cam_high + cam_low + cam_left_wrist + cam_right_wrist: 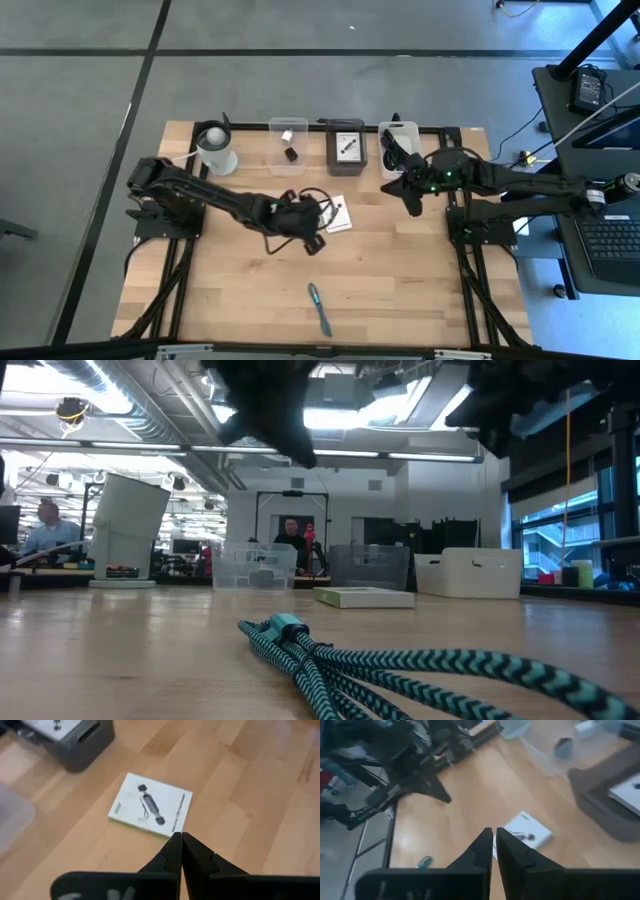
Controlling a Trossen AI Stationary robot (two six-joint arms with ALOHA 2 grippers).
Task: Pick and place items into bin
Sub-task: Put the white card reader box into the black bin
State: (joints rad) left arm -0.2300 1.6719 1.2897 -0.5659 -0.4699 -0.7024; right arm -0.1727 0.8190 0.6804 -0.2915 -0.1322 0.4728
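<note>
I see the wooden tabletop (400,280) with both arms reaching in over its middle. My left end effector (312,238) hangs above the board, fingers pressed together and empty per the left wrist view (179,851). My right end effector (412,205) is near the far right side, fingers also together with nothing between them (493,851).

Beyond both end effectors along the far edge: a white cup-like container (216,148), a clear bin (288,140) with a small dark part inside, a grey bin (347,146) holding a white card, and a white bin (397,140) just beyond the right end effector.

A white card with a black part (150,804) (338,216) lies flat on the tabletop just ahead of the left end effector's tips, between the two end effectors.

A teal braided cable (318,307) lies well apart from both end effectors, on the near side; it fills the low view's foreground (400,665).
</note>
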